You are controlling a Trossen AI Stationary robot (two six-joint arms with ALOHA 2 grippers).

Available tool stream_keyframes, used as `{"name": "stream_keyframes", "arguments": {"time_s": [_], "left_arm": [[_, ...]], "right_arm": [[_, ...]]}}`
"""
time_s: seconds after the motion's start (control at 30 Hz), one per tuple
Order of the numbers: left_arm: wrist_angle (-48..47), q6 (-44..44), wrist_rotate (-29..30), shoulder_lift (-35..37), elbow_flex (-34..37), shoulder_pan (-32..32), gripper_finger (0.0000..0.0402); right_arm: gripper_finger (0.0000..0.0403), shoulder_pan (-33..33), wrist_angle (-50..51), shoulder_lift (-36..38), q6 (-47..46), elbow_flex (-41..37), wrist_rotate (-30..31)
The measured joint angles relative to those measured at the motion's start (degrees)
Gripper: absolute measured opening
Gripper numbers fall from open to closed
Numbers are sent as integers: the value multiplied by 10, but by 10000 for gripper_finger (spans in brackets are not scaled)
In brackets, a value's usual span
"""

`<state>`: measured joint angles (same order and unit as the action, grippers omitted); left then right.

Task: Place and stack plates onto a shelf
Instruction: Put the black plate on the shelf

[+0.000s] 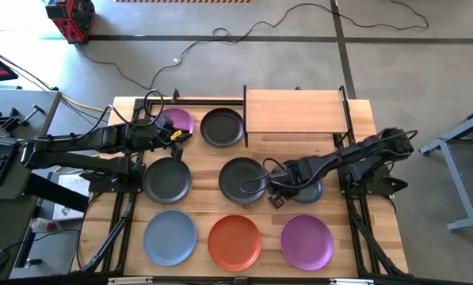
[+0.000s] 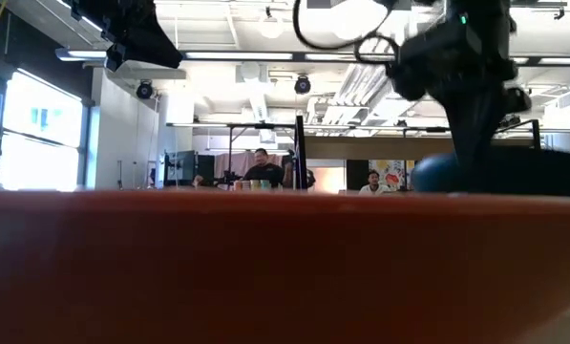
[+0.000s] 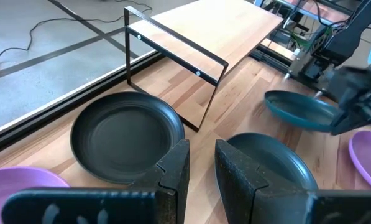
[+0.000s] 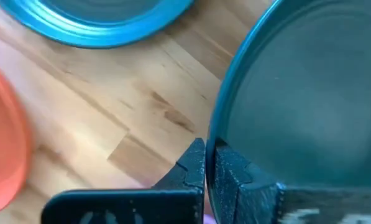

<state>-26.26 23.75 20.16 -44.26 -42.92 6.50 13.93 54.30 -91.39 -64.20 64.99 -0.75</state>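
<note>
Orange plate (image 2: 285, 268) blurs across low view, hiding tabletop & other plates.

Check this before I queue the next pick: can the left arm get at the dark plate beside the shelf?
Probably yes. The left tool hangs just short of that dark plate, fingers slightly apart, with nothing between them. The shelf post stands at the plate's far side.

Shelf (image 1: 298, 111): light-wood board on thin black frame, at far side of surface, nothing on top. Purple plate (image 1: 177, 121) and dark plate (image 1: 222, 127) lie just left of it. Two more dark plates (image 1: 167, 180) (image 1: 242, 180) sit in mid row; a 4th dark plate (image 1: 307, 190) is pinched at its rim and held tilted, just right of them. Near row: light blue (image 1: 170, 237), orange (image 1: 234, 241), purple (image 1: 307, 241), all flat.
</note>
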Motion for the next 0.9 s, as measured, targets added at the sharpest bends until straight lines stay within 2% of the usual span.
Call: {"name": "stream_keyframes", "arguments": {"time_s": [0.17, 0.47, 0.77, 0.9], "left_arm": [[0, -15, 1, 0, 0, 0, 65], [0, -19, 7, 0, 0, 0, 65], [0, -19, 18, 0, 0, 0, 65], [0, -19, 29, 0, 0, 0, 65]], "right_arm": [[1, 0, 92, 0, 2, 78, 6], [0, 0, 212, 0, 13, 215, 54], [0, -1, 359, 1, 17, 359, 133], [0, -9, 357, 5, 110, 392, 194]]}}
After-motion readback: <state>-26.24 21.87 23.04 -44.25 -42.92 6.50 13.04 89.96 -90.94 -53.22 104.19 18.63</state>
